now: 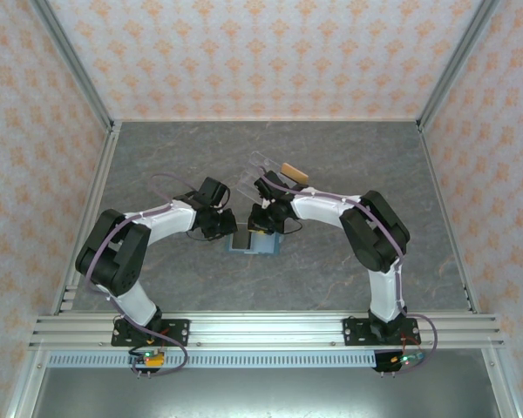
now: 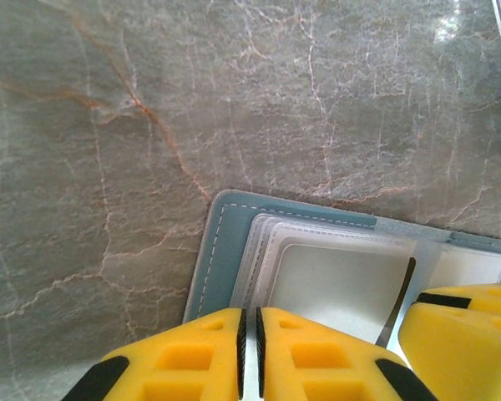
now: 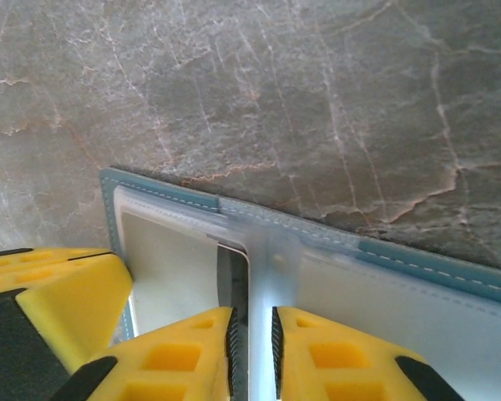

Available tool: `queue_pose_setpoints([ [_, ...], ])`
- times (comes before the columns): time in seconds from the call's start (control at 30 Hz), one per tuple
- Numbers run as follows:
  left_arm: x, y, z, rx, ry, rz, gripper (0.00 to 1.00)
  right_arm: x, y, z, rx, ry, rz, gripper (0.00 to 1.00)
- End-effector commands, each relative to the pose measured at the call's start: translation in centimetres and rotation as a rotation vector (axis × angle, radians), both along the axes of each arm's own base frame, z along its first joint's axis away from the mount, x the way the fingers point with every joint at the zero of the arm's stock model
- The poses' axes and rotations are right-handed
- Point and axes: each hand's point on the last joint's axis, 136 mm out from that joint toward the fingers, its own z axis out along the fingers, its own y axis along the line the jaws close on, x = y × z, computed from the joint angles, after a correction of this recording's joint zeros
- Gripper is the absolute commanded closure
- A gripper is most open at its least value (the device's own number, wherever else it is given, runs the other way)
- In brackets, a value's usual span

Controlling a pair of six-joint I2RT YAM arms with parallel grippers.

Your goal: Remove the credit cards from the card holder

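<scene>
Currently I count one open card holder [image 2: 210,259]; left tool [image 2: 250,316] and right tool [image 3: 252,313] crowd over it, nearly together, whether clamped I cannot tell; one clear stand [image 1: 260,171] beyond.

Grey marbled table [image 1: 157,174]: a teal card holder [image 1: 252,243] lies open near the middle. Farther back is a clear stand [image 1: 263,170], a tan piece [image 1: 295,172] just beside it.

Arms: 2; the left arm [image 1: 126,252] and right arm [image 1: 375,235] share black joint housings and white link shells.
Cables: a thin purple cable [image 1: 89,261] loops along each arm.
Bases: black base plates [image 1: 152,331], with small wired boards in front.
Left: the left gripper [image 2: 250,334] has yellow fingers [image 2: 317,359], black ribbed inner pads and rectangular recesses.
Right: the right gripper [image 3: 252,342] has the same yellow moulding and black pads.
</scene>
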Motion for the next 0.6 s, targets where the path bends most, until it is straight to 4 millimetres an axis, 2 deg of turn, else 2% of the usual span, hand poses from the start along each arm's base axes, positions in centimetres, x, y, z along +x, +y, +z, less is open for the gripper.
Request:
queue_pose_setpoints([
  [0.0,-0.72,0.29,-1.36,0.03,0.027,0.008,0.86,-0.18,0.09,-0.81,0.01,0.027,-0.01,0.79],
  [0.4,-1.06,0.44,-1.88,0.03,0.039,0.017,0.88,-0.27,0.09,-1.65,0.007,0.053,-0.009,0.83],
  [0.57,-1.06,0.38,-1.84,0.027,0.039,0.018,0.88,-0.27,0.48,-1.42,0.03,0.051,0.0,0.83],
])
